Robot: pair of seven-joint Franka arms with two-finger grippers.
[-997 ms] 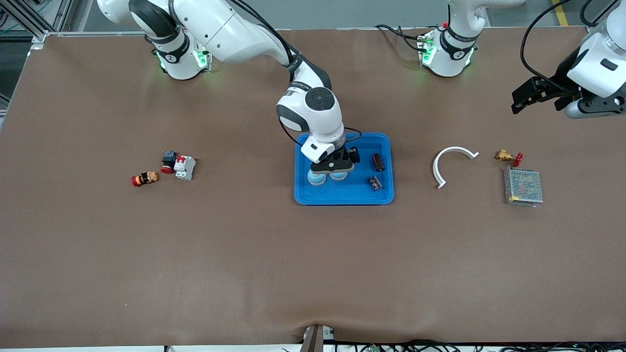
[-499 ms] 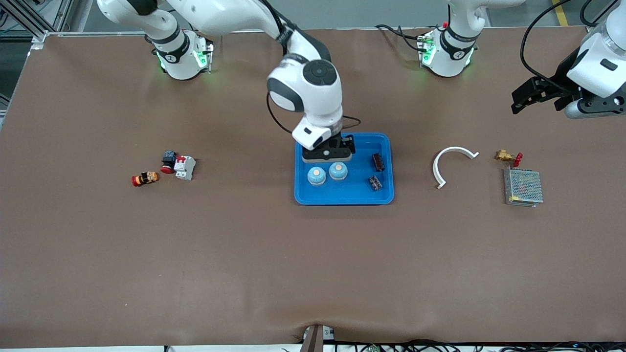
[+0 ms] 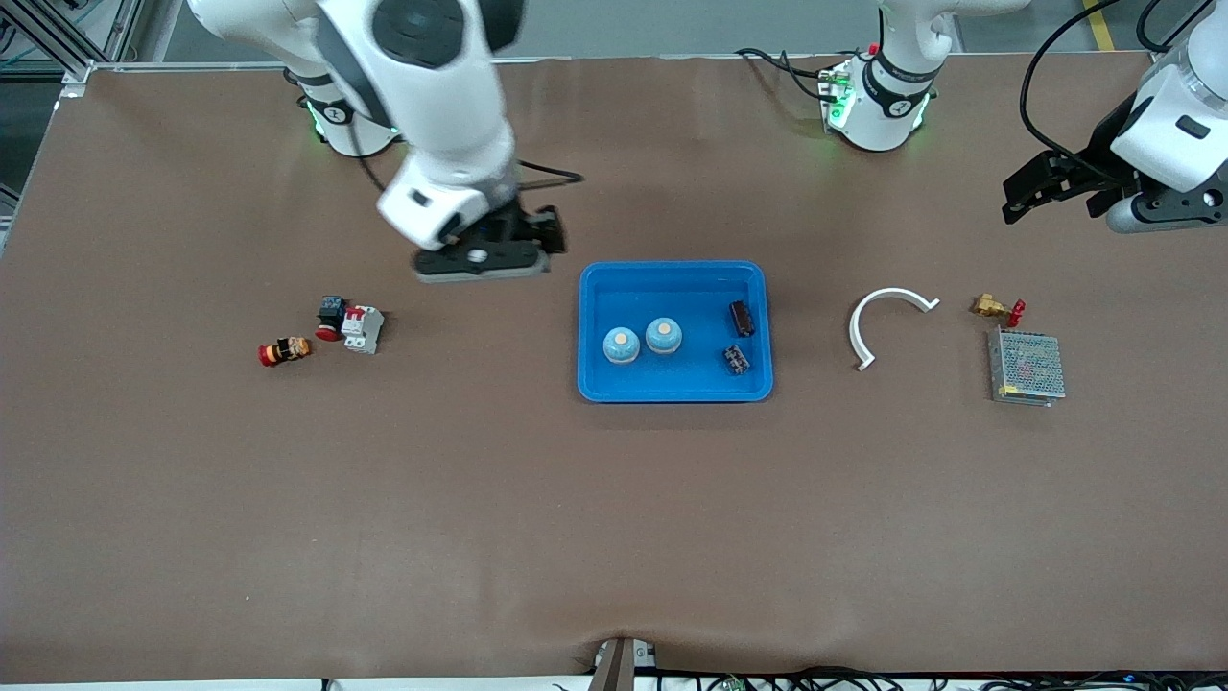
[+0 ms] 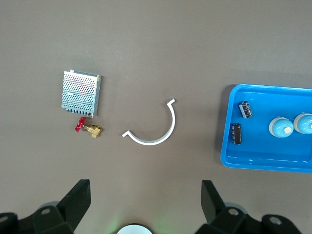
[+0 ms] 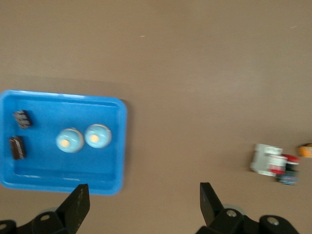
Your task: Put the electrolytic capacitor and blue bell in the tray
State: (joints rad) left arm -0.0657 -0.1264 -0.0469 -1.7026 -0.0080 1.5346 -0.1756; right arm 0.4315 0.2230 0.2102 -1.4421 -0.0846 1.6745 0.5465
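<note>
Two blue bells (image 3: 643,342) and two capacitors (image 3: 740,336) lie in the tray (image 3: 672,389); right end effector (image 3: 482,261), spread and empty, hangs over bare surface (image 3: 576,537) beside it; left end effector (image 3: 1060,187), spread, waits.

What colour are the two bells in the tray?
Light blue with pale orange tops; the bells show best in the right wrist view.
</note>
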